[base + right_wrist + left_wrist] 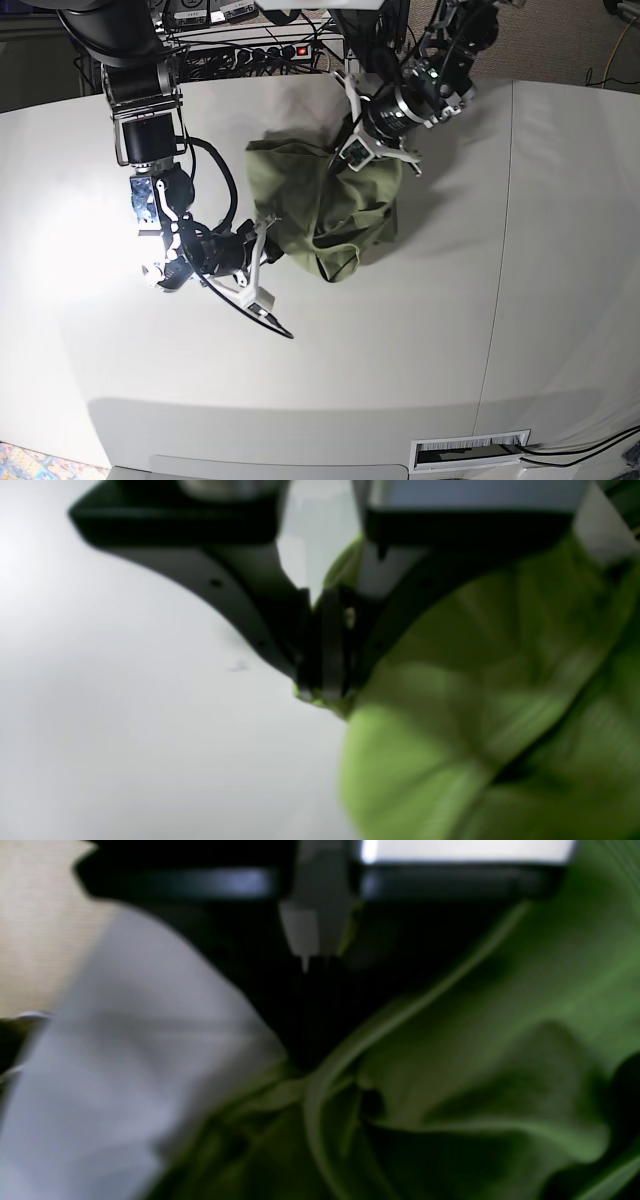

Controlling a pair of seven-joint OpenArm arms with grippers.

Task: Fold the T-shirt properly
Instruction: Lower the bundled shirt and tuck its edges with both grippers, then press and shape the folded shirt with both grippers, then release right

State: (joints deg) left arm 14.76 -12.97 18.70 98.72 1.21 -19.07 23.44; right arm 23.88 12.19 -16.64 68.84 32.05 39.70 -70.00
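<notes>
No folds yet: T-shirt (325,205) hangs bunched between both pincers over the desk (420,340), right pincer (325,692) clamped on one edge, left pincer (352,150) clamped on the far side; spreading and folding all remain.

T-shirt (325,200) | olive-green; crumpled in a bunched heap | mid-table; wrinkled

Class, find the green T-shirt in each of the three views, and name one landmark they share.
Left wrist: T-shirt fills the lower right.
Right wrist: T-shirt fills the right half, an edge between the fingers.
Base: T-shirt bunched at table centre, between both arms.
Shared landmark: the white table.
</notes>
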